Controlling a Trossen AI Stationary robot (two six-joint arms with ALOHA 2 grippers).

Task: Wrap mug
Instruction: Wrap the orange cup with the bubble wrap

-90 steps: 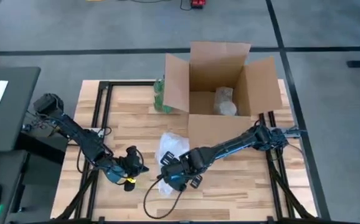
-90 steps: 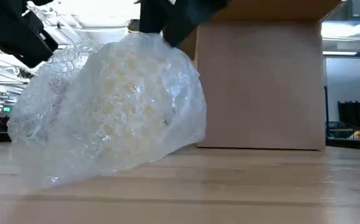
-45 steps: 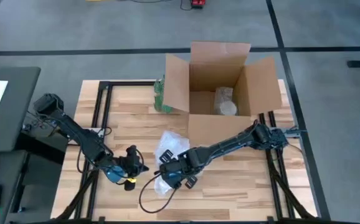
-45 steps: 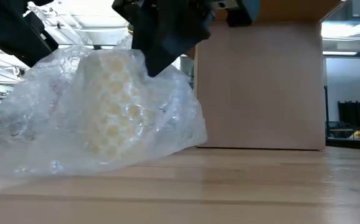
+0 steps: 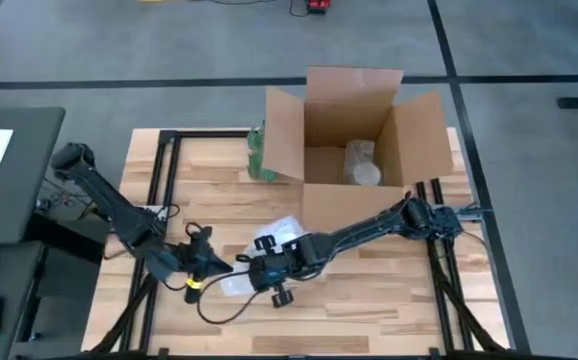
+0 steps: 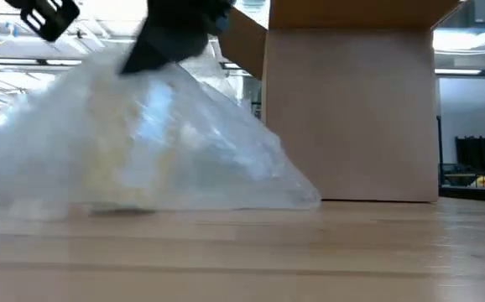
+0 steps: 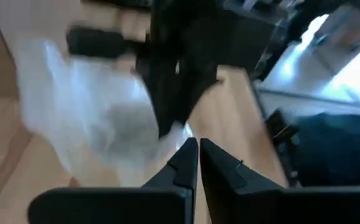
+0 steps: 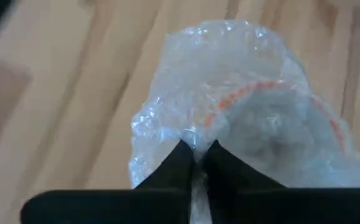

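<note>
Bubble wrap point(image 6: 142, 151) lies heaped on the table point(image 5: 369, 310), on the near side of the cardboard box point(image 5: 354, 110) and a little to its left, sagging into a low, wide mound. The right gripper point(image 8: 195, 152) sits over the mound with its fingers pinched tight on a fold of the wrap near the top. The left gripper point(image 7: 198, 146) is just beside the mound, on the side away from the box's near wall. Its fingers are all but touching, and I can see nothing caught between them.

By my reckoning the wrapping is well under way but not finished. The sheet is round something, yet it looks loose and spread out, not tucked or closed, and one edge trails flat across the wood. What's left, I'd say, is to gather that slack in and close the bundle.

I can't actually make out the mug. Only a pale, yellowish lump point(image 6: 112, 159) shows dimly through the plastic, and from the right wrist a thin orange-red curve shows under the bubbles. If the mug is anywhere, it is in there, right in front of the box.

Further back, the box stands open with its flaps up and another pale bundle point(image 5: 361, 165) resting inside. A green leafy bunch point(image 5: 257, 150) stands against the box's left flap.
</note>
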